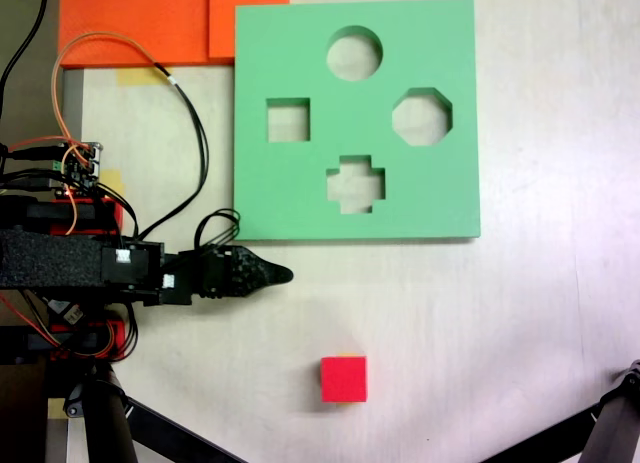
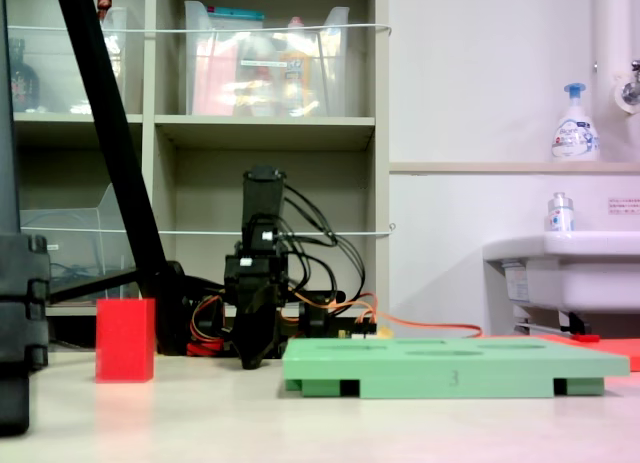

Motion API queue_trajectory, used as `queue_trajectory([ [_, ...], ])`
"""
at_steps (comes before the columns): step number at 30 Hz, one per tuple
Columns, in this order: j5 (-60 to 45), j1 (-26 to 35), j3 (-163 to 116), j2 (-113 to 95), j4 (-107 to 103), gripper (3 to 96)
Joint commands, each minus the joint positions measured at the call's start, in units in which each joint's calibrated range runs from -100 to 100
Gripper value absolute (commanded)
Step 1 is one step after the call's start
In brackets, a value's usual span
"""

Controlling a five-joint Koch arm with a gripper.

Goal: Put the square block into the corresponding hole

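Square block, bright red, sits flat on the pale table toward the bottom of the first exterior view, well apart from the gripper and lower and to the right of its tip in that view; nothing touches it; in the second exterior view the block stands upright to the left of the gripper; the jaws look drawn together into one dark point with nothing between them, the tip low over the table just off the near edge of the green foam board; the corresponding hole, a small square cut-out, lies up beyond the tip in the first exterior view, unfilled; a cross-shaped cut-out is the nearest opening to the tip, with an octagonal cut-out and a round cut-out farther across the board; flat orange sheets lie past the board's far corner; black and orange cables loop from the arm behind the jaws
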Motion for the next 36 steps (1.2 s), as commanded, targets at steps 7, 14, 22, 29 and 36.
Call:
queue_trajectory([
  [7, -0.39, -0.1, -2.65, -0.55, -1.97, 49.7],
  [14, -0.39, -0.1, -2.65, -0.55, -1.97, 49.7],
  [22, -0.54, 0.78, -2.65, -0.55, -1.88, 49.7],
  [29, 8.84, -2.15, -2.65, -0.55, -1.88, 49.7],
  [36, 22.56, -9.23, -2.65, -0.55, -0.24, 47.7],
])
